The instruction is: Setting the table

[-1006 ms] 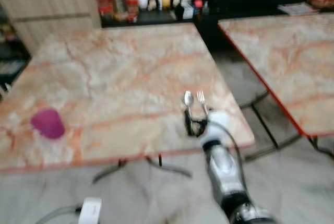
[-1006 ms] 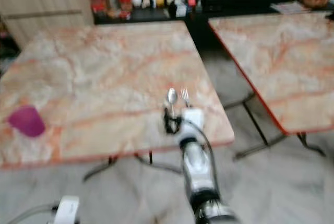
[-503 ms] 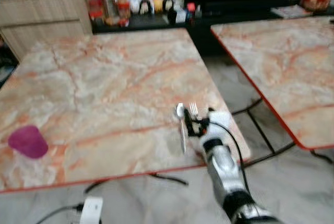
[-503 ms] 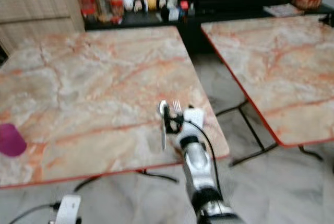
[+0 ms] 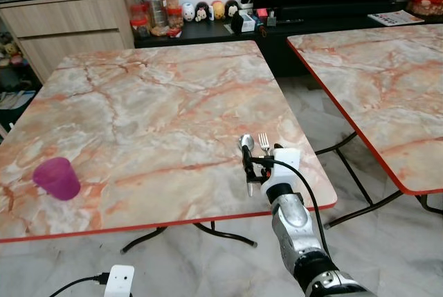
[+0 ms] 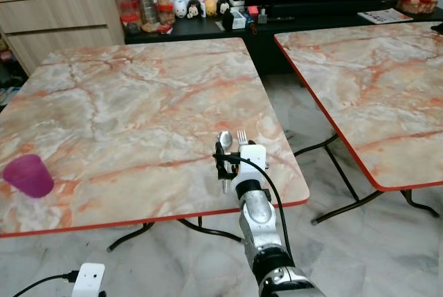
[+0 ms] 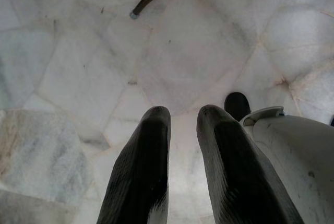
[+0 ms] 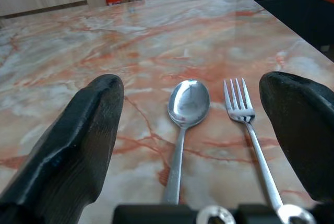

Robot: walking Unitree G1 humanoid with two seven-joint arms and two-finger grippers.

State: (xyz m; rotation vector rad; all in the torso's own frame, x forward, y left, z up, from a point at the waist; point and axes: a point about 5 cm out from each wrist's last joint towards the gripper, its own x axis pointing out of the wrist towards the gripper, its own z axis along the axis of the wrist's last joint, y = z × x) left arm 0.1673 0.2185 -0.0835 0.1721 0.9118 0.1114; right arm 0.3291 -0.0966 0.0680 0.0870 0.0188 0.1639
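Hovering low over the near right part of the marble tabletop (image 5: 159,103), the right gripper (image 8: 190,130) has its two black fingers spread wide, one on either side of a spoon (image 8: 183,117) and a fork (image 8: 249,130) that lie flat on the stone side by side, handles pointing back toward the robot and heads toward the far edge. Nothing is pinched: both pieces rest on the table between the fingers, which touch neither as far as the right wrist view shows. That parallel, handles-to-the-diner lie reads as a place setting laid at the near edge close to the right corner, so the cutlery looks put down, not about to be lifted, though the open fingers would suit either. The spoon sits on the side toward the table's middle and the fork on the side toward the right edge, just apart. A purple cup (image 5: 57,178) stands upright near the near left corner, well apart from the cutlery, and the surface between them is bare. Beyond the far edge a low dark shelf (image 5: 208,27) carries jars and small figurines, and a second marble table (image 5: 381,89) stands to the right across a gap. The left gripper (image 7: 182,169) hangs over the pale floor tiles with its fingers nearly together and nothing between them.
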